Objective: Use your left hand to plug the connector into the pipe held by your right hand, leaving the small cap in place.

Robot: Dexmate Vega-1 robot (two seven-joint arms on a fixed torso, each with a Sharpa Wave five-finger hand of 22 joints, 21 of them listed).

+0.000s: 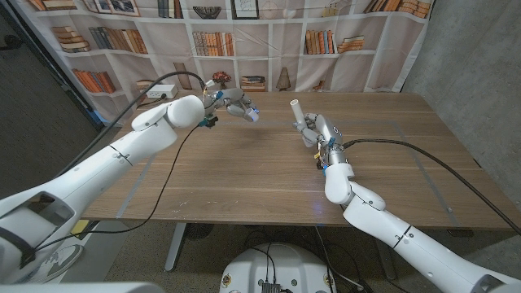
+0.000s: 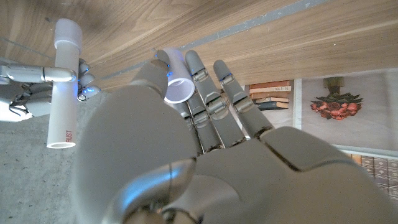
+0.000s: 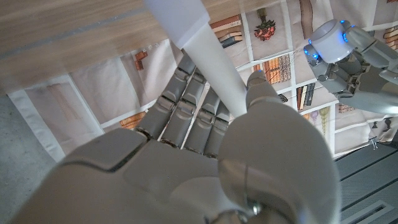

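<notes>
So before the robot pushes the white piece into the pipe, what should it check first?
1. Right hand holds the pipe: ok.
2. Left hand holds the connector: ok.
3. Both pieces are up off the table: ok.
4. Connector touching the pipe: not ok, there is a gap between them.
5. Connector lined up with the pipe's open end: not ok.
6. Small cap in place: cannot tell.
</notes>
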